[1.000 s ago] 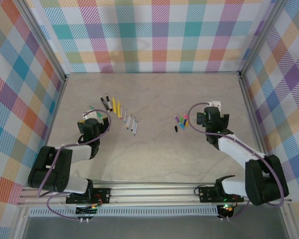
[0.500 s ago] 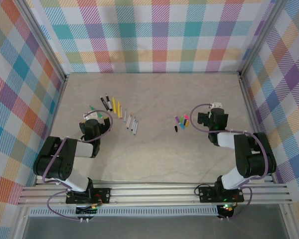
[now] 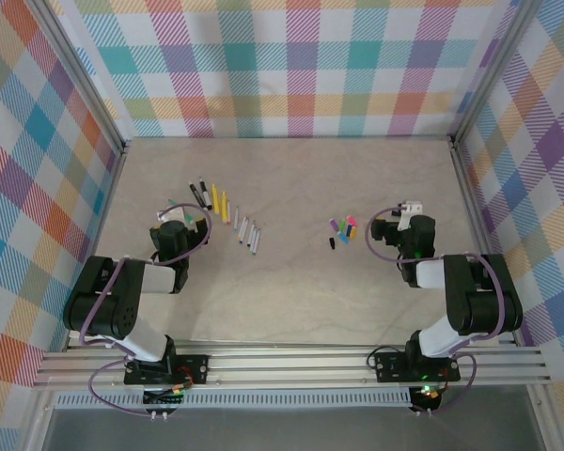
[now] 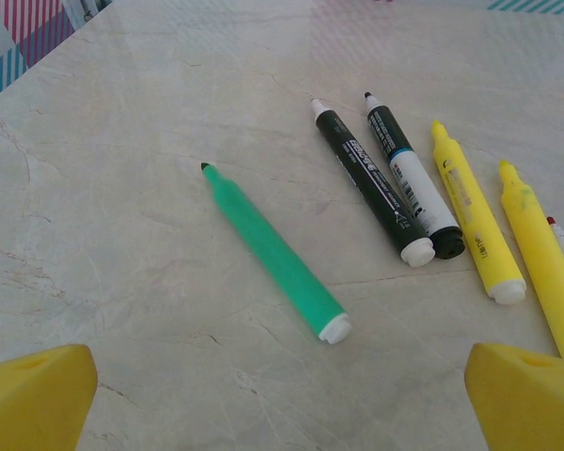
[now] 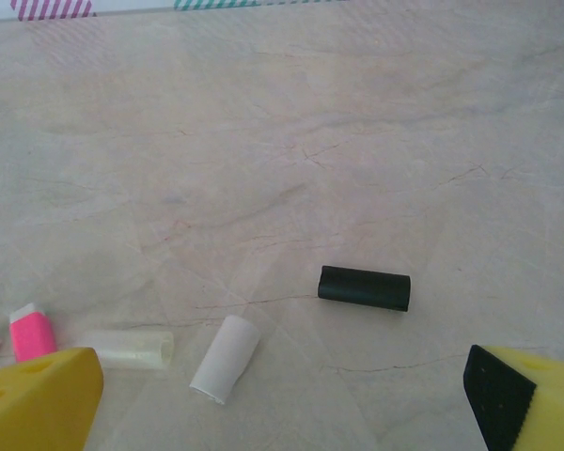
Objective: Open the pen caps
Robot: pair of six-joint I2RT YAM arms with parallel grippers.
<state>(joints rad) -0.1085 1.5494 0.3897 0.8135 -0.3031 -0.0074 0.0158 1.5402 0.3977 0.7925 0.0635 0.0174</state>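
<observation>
Several pens (image 3: pixel 227 214) lie in a fanned row at the left of the table. The left wrist view has a green pen (image 4: pixel 273 252), two black pens (image 4: pixel 371 178) and two yellow pens (image 4: pixel 475 224), all with bare tips. My left gripper (image 3: pixel 176 224) (image 4: pixel 282 406) hovers open just short of the green pen. The pen caps (image 3: pixel 343 229) form a small coloured cluster right of centre. A black cap (image 5: pixel 364 287), a white cap (image 5: pixel 225 358), a clear cap (image 5: pixel 124 349) and a pink cap (image 5: pixel 32 334) lie loose ahead of my right gripper (image 3: pixel 387 230) (image 5: pixel 282 406), which is open and holds nothing.
Checked walls (image 3: pixel 282 66) on metal posts close in the marble-look table (image 3: pixel 291 301) on three sides. Bare tabletop separates the pens from the caps and runs from both down to the arm bases.
Both arms have drawn their elbows in. The right gripper slid slightly right, away from the caps. Both grippers stayed open; pens and caps did not move.
</observation>
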